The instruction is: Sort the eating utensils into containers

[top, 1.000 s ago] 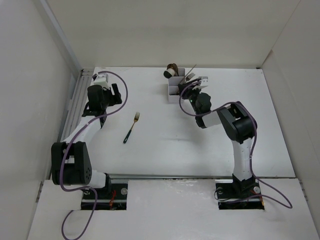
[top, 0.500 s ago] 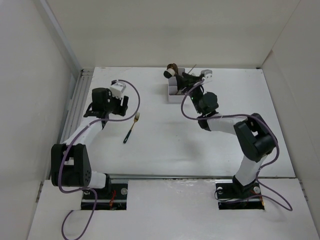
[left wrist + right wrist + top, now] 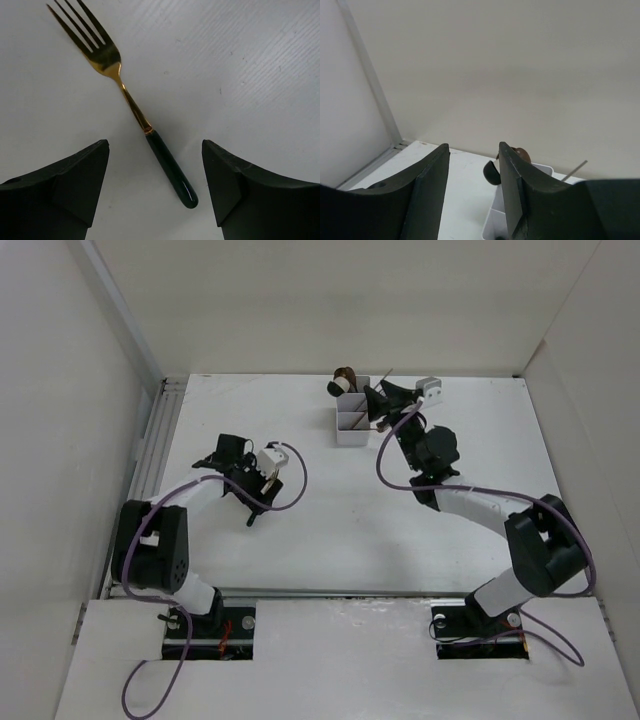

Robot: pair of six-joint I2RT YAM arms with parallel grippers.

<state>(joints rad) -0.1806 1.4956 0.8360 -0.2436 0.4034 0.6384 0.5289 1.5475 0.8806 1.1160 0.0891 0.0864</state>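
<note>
A gold-headed fork (image 3: 131,104) with a dark green handle lies flat on the white table. My left gripper (image 3: 155,146) is open and hovers right over it, with the handle end between the two fingers and touching neither. In the top view the left gripper (image 3: 250,481) covers most of the fork (image 3: 252,519). The white three-compartment organizer (image 3: 351,421) stands at the back centre. A black spoon (image 3: 335,388), a brown utensil head (image 3: 347,373) and a thin chopstick (image 3: 385,375) stick out of it. My right gripper (image 3: 377,400) is open and empty, just right of and above the organizer (image 3: 542,172).
White walls close the table on the left, back and right. A ribbed metal rail (image 3: 165,430) runs along the left edge. Purple cables loop from both wrists. The arm bases stand at the near edge.
My left gripper has swung from the back left to right above the fork. My right gripper has drawn back up and to the right from the organizer, and its elbow has swung out to the right.
</note>
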